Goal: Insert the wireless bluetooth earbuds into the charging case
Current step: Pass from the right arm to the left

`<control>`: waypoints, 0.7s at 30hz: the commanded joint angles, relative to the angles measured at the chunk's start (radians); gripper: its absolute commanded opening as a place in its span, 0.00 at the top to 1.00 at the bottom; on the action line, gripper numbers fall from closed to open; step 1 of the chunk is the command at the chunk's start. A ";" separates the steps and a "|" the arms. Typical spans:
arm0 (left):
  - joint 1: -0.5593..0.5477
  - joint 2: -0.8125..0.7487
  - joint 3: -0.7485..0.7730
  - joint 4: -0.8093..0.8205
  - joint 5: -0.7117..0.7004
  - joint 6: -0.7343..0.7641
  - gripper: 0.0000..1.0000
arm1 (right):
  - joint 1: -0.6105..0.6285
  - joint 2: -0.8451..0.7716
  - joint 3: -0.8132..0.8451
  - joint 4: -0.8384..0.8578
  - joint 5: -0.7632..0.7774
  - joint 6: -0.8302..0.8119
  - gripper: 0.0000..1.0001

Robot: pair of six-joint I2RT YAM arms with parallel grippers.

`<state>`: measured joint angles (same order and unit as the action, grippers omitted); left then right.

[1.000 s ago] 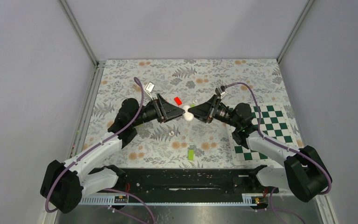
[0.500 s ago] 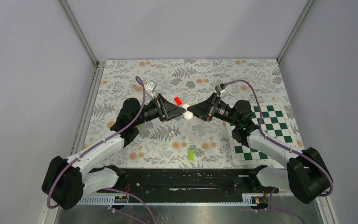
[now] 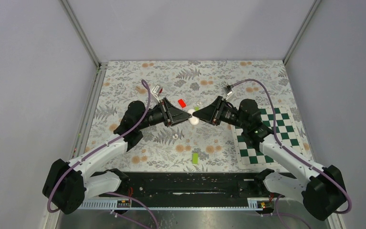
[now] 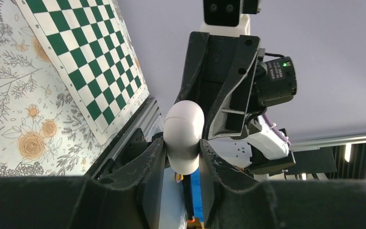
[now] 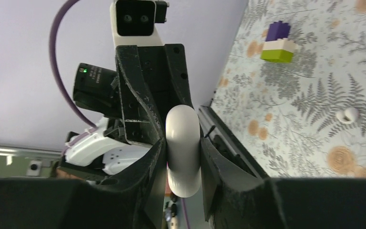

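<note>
Left pincer (image 4: 183,151) has just clamped and right pincer (image 5: 183,145) is staying clamped on the glossy white pebble-shaped charging case (image 4: 184,125) above the bench's (image 3: 267,81) middle, barely shifting; it looks unopened, tiny white earbud (image 5: 348,114) lying loose

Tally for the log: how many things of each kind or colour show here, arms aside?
White glossy rounded plastic charging case: 1
Tiny white plastic earbud: 1 sure
Small red block: 1
Lime-green rectangular block: 2
Purple, white and green stacked block: 1
Green-and-white checkered mat: 1
Total: 7; one more white speck is too small to tell.
</note>
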<state>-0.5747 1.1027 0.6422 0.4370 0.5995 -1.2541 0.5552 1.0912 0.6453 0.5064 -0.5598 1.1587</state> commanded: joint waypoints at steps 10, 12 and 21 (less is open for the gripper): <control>0.000 -0.001 0.031 0.051 0.008 0.016 0.77 | 0.009 -0.060 0.078 -0.441 0.212 -0.228 1.00; -0.001 -0.001 0.030 0.046 0.009 0.016 0.76 | 0.009 -0.062 0.077 -0.454 0.230 -0.227 1.00; 0.000 0.016 0.014 0.041 0.004 0.015 0.68 | 0.008 -0.048 0.067 -0.444 0.281 -0.173 1.00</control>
<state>-0.5896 1.1347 0.6422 0.3878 0.5987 -1.2465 0.5865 1.0317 0.7223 0.1699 -0.4236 0.9997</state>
